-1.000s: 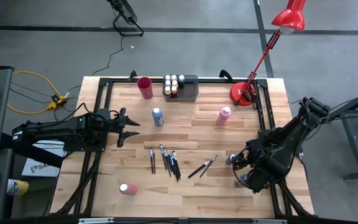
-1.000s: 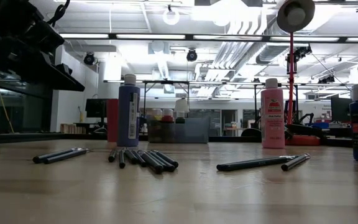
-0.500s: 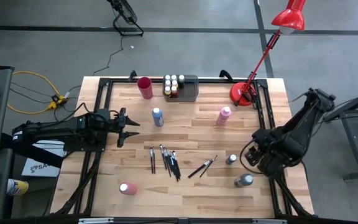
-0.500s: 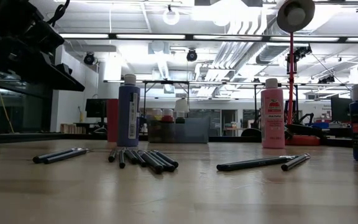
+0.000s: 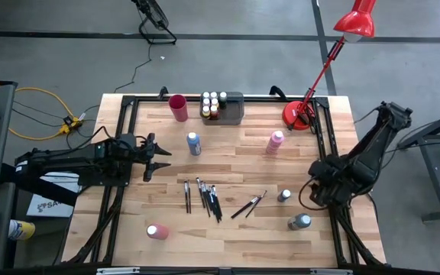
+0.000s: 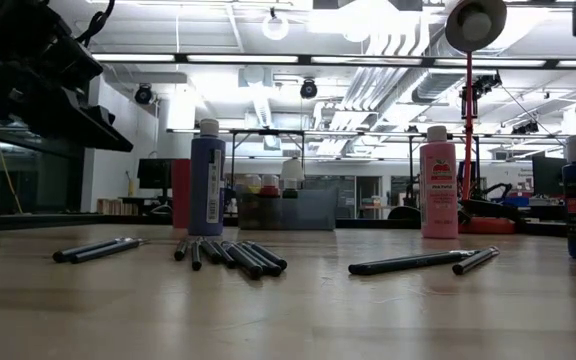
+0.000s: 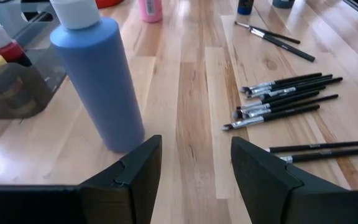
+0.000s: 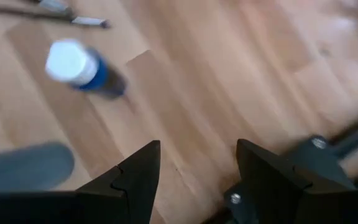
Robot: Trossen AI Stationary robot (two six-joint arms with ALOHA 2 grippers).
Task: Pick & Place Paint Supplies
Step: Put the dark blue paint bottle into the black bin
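Note:
My left gripper (image 5: 159,156) (image 7: 194,143) hovers open at the table's left, pointing at a tall blue paint bottle (image 7: 98,81) (image 5: 195,143) that stands on its base just beyond the fingertips. My right gripper (image 5: 317,191) (image 8: 196,149) hangs open over the table's right edge, pointing down, with nothing between its fingers. Beside it a small dark-blue bottle (image 5: 284,195) (image 8: 79,65) and a grey bottle (image 5: 299,222) stand upright. Dark paintbrushes (image 5: 205,197) (image 7: 284,93) lie flat mid-table, two more (image 5: 249,205) to their right. One pink bottle (image 5: 275,141) stands far right, another (image 5: 156,231) near left.
At the far edge stand a red cup (image 5: 178,107), a grey tray (image 5: 234,114) holding several bottles, and a red lamp's base (image 5: 299,116). A black frame rail (image 5: 323,145) runs along the right side. Bare wood lies between the brushes and the near edge.
My right gripper has drawn back from over the dark-blue and grey bottles toward the table's right edge, turning about its own axis as it went. Both bottles stand uncovered where they were.

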